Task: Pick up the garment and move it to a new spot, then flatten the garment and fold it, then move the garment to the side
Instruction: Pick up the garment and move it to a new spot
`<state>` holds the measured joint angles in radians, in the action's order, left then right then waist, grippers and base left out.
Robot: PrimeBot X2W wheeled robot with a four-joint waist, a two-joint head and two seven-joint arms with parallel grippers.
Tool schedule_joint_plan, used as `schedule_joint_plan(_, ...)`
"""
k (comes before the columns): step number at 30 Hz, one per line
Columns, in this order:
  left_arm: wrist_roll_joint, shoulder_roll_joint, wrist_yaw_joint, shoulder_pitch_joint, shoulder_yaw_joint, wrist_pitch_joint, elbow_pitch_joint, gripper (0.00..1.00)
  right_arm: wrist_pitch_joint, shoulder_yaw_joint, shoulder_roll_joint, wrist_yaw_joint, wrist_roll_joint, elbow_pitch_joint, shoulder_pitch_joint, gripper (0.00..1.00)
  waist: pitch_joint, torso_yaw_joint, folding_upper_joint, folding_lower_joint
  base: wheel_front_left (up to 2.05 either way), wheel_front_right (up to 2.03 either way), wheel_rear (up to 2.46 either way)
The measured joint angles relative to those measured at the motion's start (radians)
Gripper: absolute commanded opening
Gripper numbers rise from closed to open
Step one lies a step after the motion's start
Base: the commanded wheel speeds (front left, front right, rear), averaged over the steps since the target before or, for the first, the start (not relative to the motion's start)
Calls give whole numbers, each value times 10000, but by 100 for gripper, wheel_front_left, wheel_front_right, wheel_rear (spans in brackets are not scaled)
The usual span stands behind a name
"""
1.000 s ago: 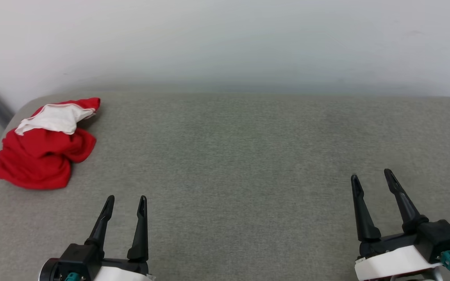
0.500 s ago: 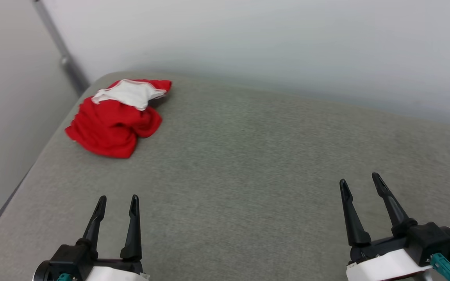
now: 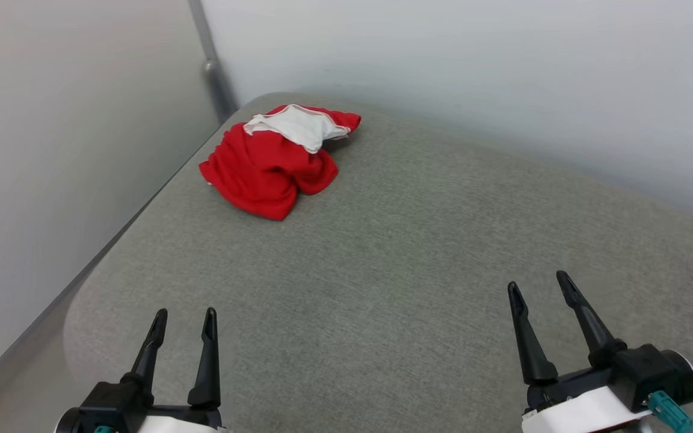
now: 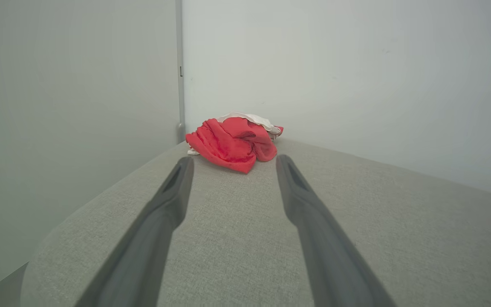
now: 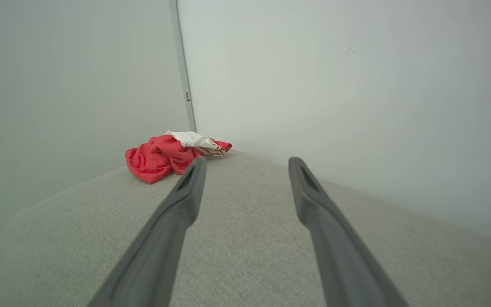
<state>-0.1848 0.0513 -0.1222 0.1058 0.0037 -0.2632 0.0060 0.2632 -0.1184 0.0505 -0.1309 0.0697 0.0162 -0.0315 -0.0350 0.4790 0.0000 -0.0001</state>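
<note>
At far left corner of surface (image 3: 394, 258): garment (image 3: 262, 177), crumpled red heap, white sleeve on top, close to wall (image 3: 473, 72).
Wall corner: grey vertical strip (image 3: 213, 72) just behind garment.
Left gripper (image 3: 185, 313): near edge, lower left; jaws spread apart, empty, pointing toward garment.
Right gripper (image 3: 538, 281): lower right; jaws spread apart, empty.
Gap: both grippers well apart from garment, over bare grey fabric.

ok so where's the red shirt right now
In the head view the shirt lies crumpled at the far left corner of the grey cushion, by the wall post, well ahead of the left pincer.
</note>
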Motion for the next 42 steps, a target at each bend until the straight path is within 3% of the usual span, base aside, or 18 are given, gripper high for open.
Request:
schedule_joint_plan(6,13,-2,-8,92,15,0,-29,100,0,-98,0,0,48,77,-2,100,61,381,0,0,0,0,0)
schedule_joint_plan(19,-67,-2,-13,116,105,2,-59,100,0,-113,0,0,115,307,48,100,65,397,0,0,0,0,0)
schedule_joint_plan(33,-936,-2,-69,-1057,-29,0,867,100,0,134,-6,0,-673,-458,264,100,-1217,203,0,1,0,0,0)
schedule_joint_plan(37,-1168,522,-71,-2103,-337,0,1659,100,0,203,-8,0,-997,-863,440,100,-1756,-79,0,0,0,0,0)
schedule_joint_plan(42,-1708,1906,-86,-3990,-886,272,2690,100,0,203,88,0,-1335,-1327,715,100,-2526,-535,0,1,0,0,0)
